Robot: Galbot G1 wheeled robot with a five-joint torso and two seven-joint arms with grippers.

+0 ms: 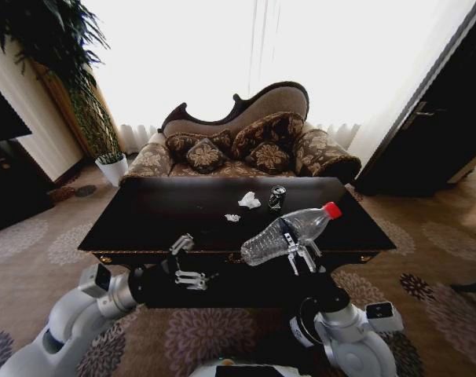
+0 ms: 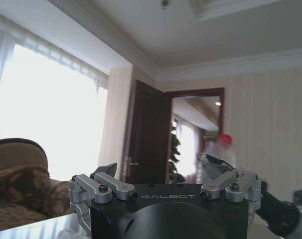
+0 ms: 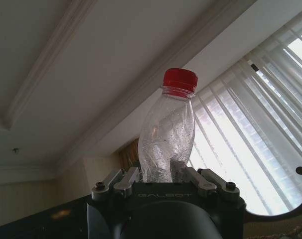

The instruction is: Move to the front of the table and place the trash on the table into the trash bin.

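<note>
The dark glossy table [image 1: 159, 220] stands right in front of me. My right gripper [image 1: 299, 250] is shut on the crushed clear bottle [image 1: 289, 232] with a red cap, holding it tilted above the table's front edge. In the right wrist view the bottle [image 3: 168, 134] rises from between the fingers of the right gripper [image 3: 163, 179]. A dark can [image 1: 277, 197] and two white paper wads [image 1: 249, 200] [image 1: 232, 217] lie mid-table. My left gripper [image 1: 187, 261] is open at the front edge, left of the bottle; the left wrist view shows the left gripper [image 2: 166, 181] holding nothing. The trash bin is out of view.
A patterned sofa [image 1: 246, 149] stands behind the table. A white plant pot [image 1: 112, 167] sits at the far left, a dark cabinet [image 1: 10, 173] on the left and a dark door [image 1: 434, 133] on the right. Patterned carpet surrounds the table.
</note>
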